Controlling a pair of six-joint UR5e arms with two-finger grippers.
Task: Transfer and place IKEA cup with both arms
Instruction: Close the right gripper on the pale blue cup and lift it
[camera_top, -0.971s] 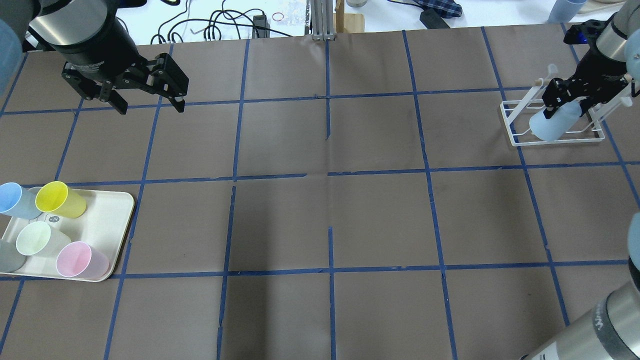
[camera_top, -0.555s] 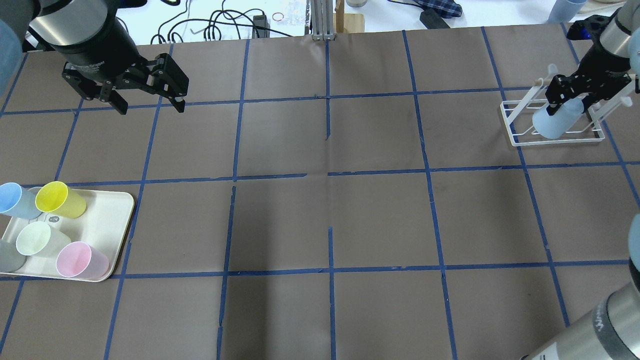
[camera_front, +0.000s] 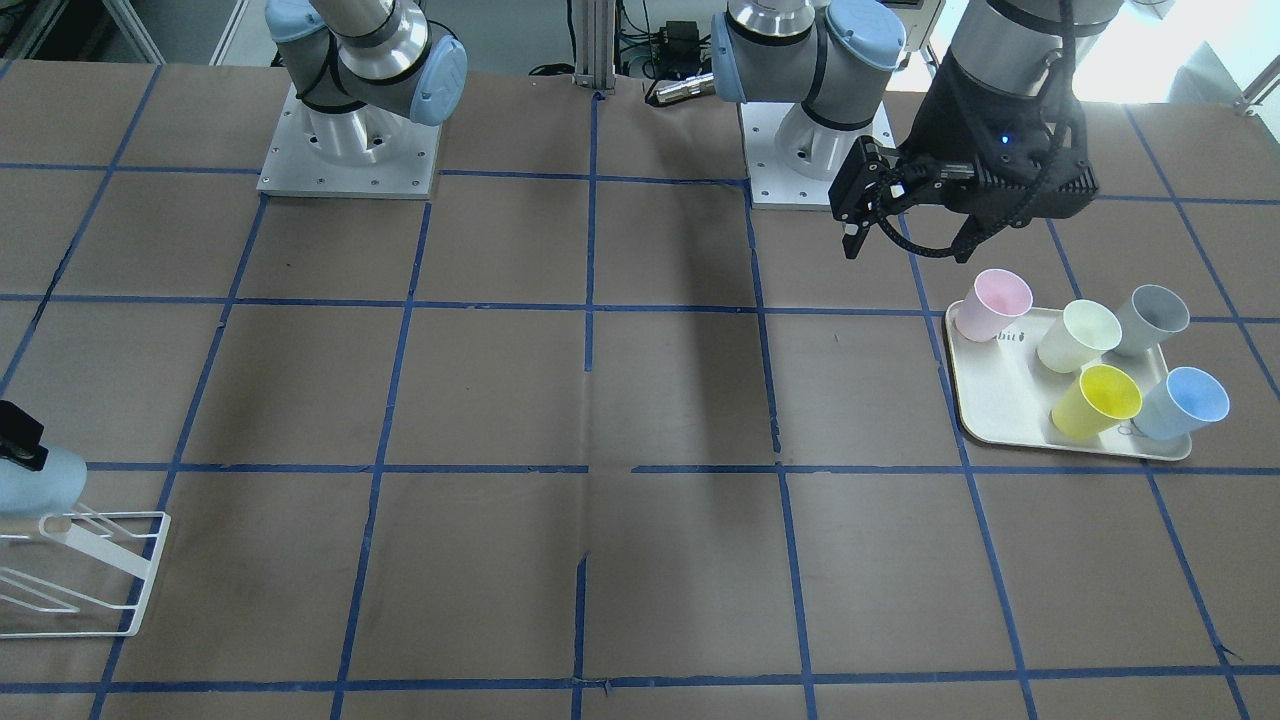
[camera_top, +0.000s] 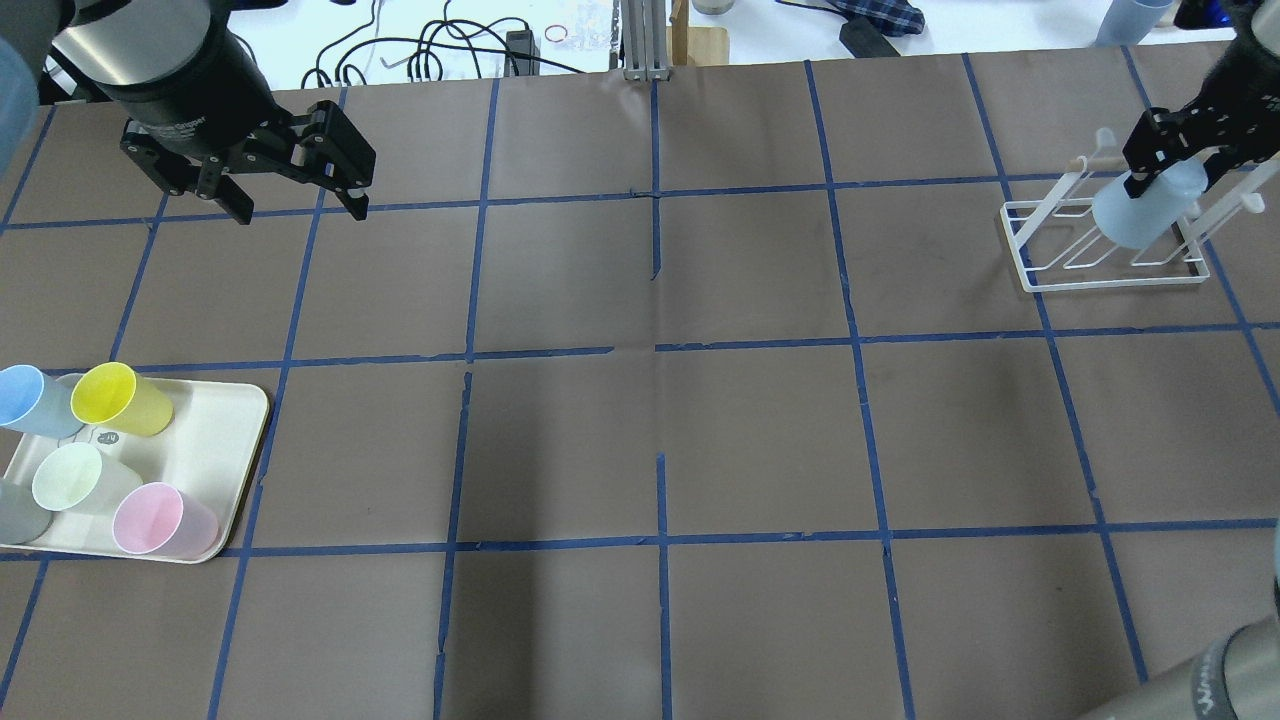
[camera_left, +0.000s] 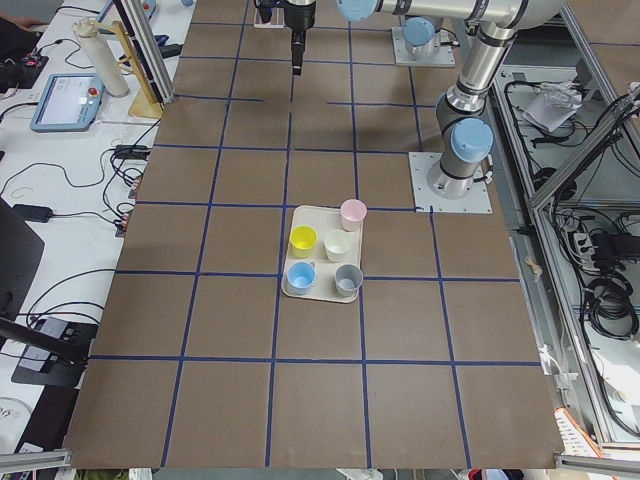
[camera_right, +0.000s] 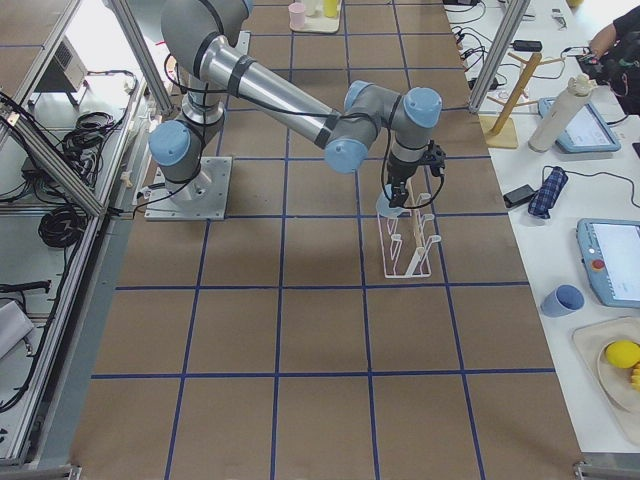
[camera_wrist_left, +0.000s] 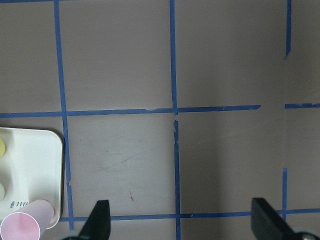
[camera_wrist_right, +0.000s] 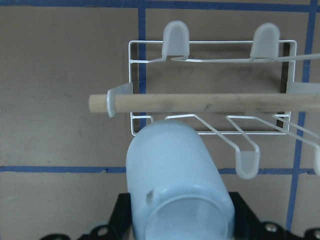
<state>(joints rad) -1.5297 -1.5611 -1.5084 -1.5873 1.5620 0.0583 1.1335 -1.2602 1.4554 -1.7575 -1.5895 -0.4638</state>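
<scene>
My right gripper (camera_top: 1175, 165) is shut on the sky-blue IKEA cup (camera_top: 1135, 215) and holds it tilted, base outward, just over the white wire rack (camera_top: 1040, 275) at the far right. In the right wrist view the cup (camera_wrist_right: 177, 180) sits between the fingers, in front of the rack's wooden dowel (camera_wrist_right: 200, 102). In the exterior right view the cup (camera_right: 392, 205) hangs over the rack's end. My left gripper (camera_top: 300, 205) is open and empty, high over the table's far left, beyond the tray. Its fingertips (camera_wrist_left: 100, 220) show wide apart.
A cream tray (camera_top: 230, 470) at the near left holds yellow (camera_top: 120, 398), pale green (camera_top: 70, 478), pink (camera_top: 150, 518), grey (camera_top: 15, 510) and paler grey-blue (camera_top: 25, 398) cups. Cables and clutter lie past the table's far edge.
My right gripper has carried the blue cup straight up over the rack. The left gripper has barely shifted.
</scene>
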